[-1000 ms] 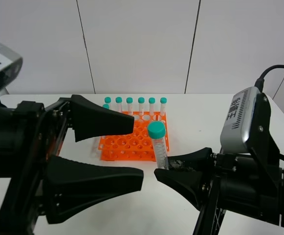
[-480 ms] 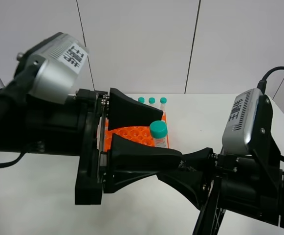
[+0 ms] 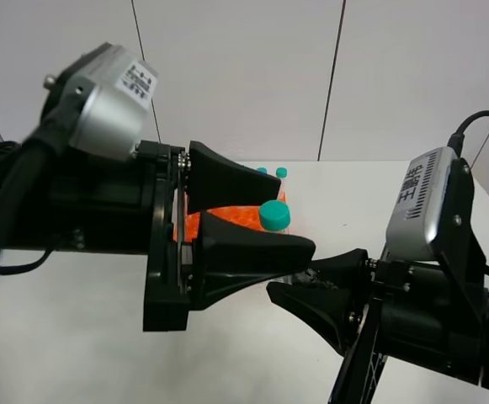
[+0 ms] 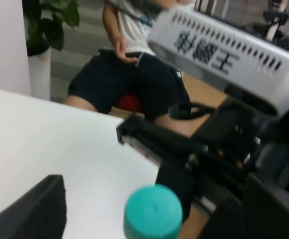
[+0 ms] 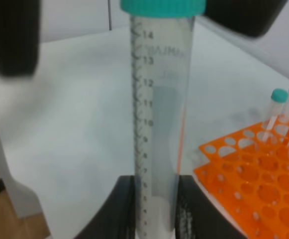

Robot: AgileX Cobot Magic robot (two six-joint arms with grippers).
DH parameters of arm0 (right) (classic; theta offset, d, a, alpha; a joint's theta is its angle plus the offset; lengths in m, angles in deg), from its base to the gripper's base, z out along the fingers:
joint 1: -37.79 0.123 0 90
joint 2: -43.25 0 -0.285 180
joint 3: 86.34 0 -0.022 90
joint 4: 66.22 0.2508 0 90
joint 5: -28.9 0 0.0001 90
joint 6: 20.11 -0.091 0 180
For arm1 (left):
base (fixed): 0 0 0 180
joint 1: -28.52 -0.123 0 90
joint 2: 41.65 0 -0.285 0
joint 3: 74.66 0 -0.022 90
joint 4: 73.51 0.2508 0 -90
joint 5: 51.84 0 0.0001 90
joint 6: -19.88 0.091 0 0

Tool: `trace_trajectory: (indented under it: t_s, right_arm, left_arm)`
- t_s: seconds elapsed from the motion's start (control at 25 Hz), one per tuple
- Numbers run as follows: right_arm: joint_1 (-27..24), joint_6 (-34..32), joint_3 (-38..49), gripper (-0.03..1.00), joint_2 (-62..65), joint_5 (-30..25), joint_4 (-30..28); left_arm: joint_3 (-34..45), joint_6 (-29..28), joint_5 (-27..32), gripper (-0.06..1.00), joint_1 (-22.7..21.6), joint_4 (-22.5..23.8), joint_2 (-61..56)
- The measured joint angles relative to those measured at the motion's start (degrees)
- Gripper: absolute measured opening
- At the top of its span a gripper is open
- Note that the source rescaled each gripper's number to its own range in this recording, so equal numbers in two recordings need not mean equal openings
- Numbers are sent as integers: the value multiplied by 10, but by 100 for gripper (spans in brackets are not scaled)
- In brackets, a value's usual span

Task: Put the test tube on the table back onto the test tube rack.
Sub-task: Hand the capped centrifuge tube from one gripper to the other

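The white table (image 3: 67, 353) carries the orange test tube rack (image 3: 234, 217) at its far side, mostly hidden in the high view behind the left arm, which reaches in across the middle. The left tool (image 3: 297, 219) stands wide open with one jaw on each side of the tube's top and grips nothing; its wrist view shows clear gaps beside the teal cap (image 4: 152, 213). This looks like the set-up for a handover. The right tool (image 5: 156, 206) is clamped on the test tube (image 5: 160, 114) low on its body, which leaves the upper part free to be taken. The tube is held off the table, just in front of the rack. It stands upright with its long axis vertical, cap up, and its pointed end down, hidden between the right fingers (image 5: 122, 201).
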Motion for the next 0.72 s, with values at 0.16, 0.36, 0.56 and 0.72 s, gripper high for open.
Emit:
trace_trajectory:
  t_s: [0.16,0.36,0.56,0.72]
  right_arm:
    - [0,0,1,0,0,6,0]
    - [0,0,1,0,0,13,0]
    - [0,0,1,0,0,21,0]
    - [0,0,1,0,0,34,2]
  left_arm:
    - [-10,3,0,70,0,-1,0]
    - [-10,15,-9,69,0,-1,0]
    - [-10,18,-13,69,0,-1,0]
    - [-10,19,-17,69,0,-1,0]
